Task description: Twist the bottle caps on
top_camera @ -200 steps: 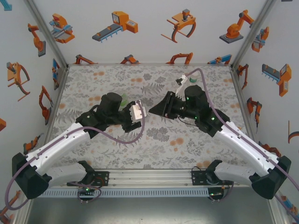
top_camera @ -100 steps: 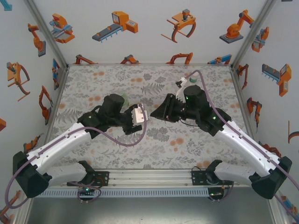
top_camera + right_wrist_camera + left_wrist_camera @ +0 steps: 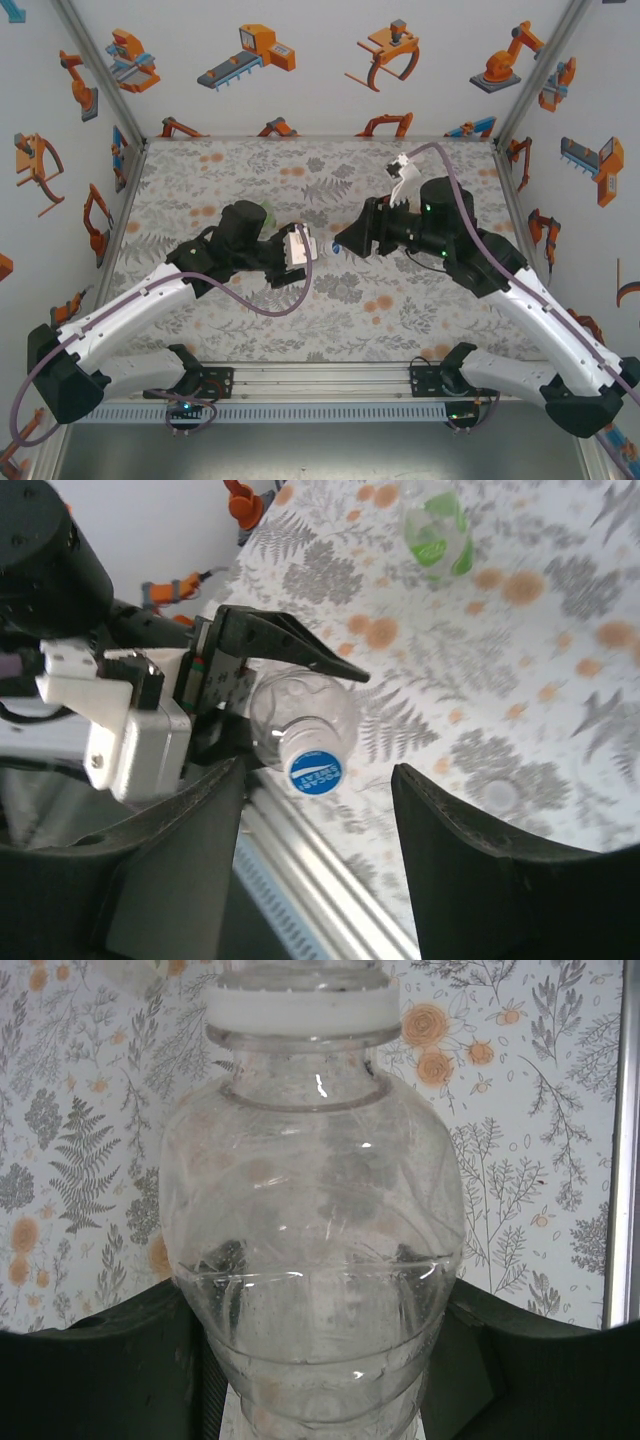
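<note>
Clear bottle (image 3: 310,1230): you have it held off the worktop (image 3: 400,330), above its middle, lying on its side with the neck toward the right arm.
Left gripper (image 3: 315,1360): its fingers clamp the bottle's lower, ridged body from both sides.
Blue cap (image 3: 314,771): it sits on the bottle's neck; you cannot tell from here whether it is fully tight.
Right gripper (image 3: 345,243): its fingers stand apart above and short of the cap, not yet around it, holding nothing.
Weight: treat the bottle as empty and very light; it offers no resistance of its own, so your left grip does all the bracing.
Stiffness: the thin body will likely dent and twist under a hard squeeze; the white neck ring (image 3: 300,1010) and the cap are the stiff parts.
Slip: the smooth plastic may turn in the left fingers when you twist the cap.
Where to grip: take the cap by its side wall, square on, with the pads opposite each other; keep the body hold low on the ridges, firm but not crushing.
Green bottle (image 3: 437,525): it rests on the worktop left of the middle, just beyond the left arm.
</note>
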Robot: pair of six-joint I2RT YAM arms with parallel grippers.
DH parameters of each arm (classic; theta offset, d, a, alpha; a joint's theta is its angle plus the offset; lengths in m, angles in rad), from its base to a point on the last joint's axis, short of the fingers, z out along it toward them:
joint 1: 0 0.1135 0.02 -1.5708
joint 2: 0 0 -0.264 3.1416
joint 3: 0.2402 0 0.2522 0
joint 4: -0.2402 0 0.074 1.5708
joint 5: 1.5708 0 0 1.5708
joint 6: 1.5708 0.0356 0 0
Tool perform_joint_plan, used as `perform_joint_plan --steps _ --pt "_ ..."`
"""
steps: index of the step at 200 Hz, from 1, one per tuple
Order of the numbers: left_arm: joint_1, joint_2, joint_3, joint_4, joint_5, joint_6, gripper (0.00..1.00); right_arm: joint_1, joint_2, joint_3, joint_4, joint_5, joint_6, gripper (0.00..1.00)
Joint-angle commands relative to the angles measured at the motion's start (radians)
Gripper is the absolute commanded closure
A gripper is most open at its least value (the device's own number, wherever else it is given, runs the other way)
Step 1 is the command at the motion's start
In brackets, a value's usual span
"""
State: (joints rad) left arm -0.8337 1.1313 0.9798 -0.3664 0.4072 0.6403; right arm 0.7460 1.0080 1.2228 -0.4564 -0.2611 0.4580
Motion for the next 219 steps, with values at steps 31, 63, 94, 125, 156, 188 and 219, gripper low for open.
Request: perform_joint_plan --steps 31,63,94,125,156,188,219 --pt "-0.004 0.018 0.045 -0.013 0.114 0.022 1.0 0.003 -0.102 -0.15 0.223 -0.356 -0.795 0.48" --pt "-0.004 0.025 0.048 -0.032 0.152 0.033 1.0 0.006 -0.116 -0.165 0.128 -0.466 -1.155 0.46" --pt "-0.004 0.027 0.051 -0.035 0.164 0.035 1.0 0.006 -0.09 -0.145 0.096 -0.48 -1.197 0.46" --pt "-0.004 0.024 0.051 -0.037 0.181 0.036 1.0 0.009 -0.07 -0.143 0.091 -0.49 -1.194 0.47" --pt "-0.004 0.023 0.053 -0.04 0.201 0.037 1.0 0.019 -0.056 -0.146 0.099 -0.488 -1.179 0.53" --pt "-0.004 0.02 0.055 -0.04 0.206 0.036 1.0 0.025 -0.048 -0.145 0.099 -0.469 -1.173 0.56" --pt "-0.004 0.019 0.054 -0.04 0.211 0.035 1.0 0.028 -0.045 -0.145 0.097 -0.442 -1.168 0.57"
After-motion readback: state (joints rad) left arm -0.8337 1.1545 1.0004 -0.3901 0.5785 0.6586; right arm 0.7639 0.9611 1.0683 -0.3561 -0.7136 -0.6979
